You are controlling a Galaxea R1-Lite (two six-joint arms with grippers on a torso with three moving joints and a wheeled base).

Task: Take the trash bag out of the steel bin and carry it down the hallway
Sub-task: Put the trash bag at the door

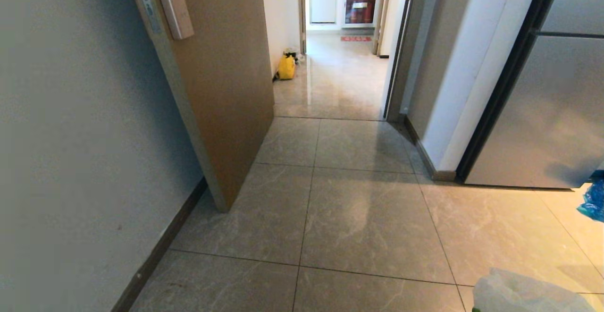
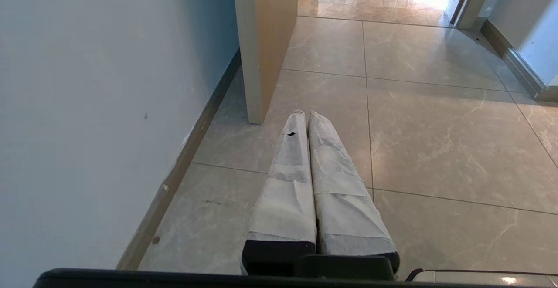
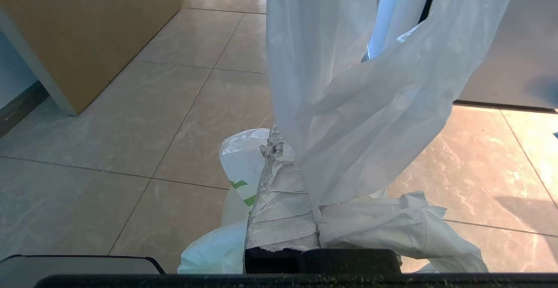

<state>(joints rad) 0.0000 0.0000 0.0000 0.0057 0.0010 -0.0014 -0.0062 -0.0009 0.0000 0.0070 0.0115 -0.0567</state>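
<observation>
Trash bag (image 3: 348, 118), thin white plastic with green print, hangs from the right claw (image 3: 301, 157): its handle loops drape over the taped fingers (image 3: 279, 201), which are pressed tight together on the plastic, and the body of the bag bunches just below them above the tiled floor (image 1: 368, 217). One corner of it shows low on the right in the head view. The left claw (image 2: 307, 116) is closed on nothing, near the wooden door (image 1: 226, 90). Beyond, the hallway (image 1: 335, 76) runs on, with a yellow bag (image 1: 286, 66) by its wall.
</observation>
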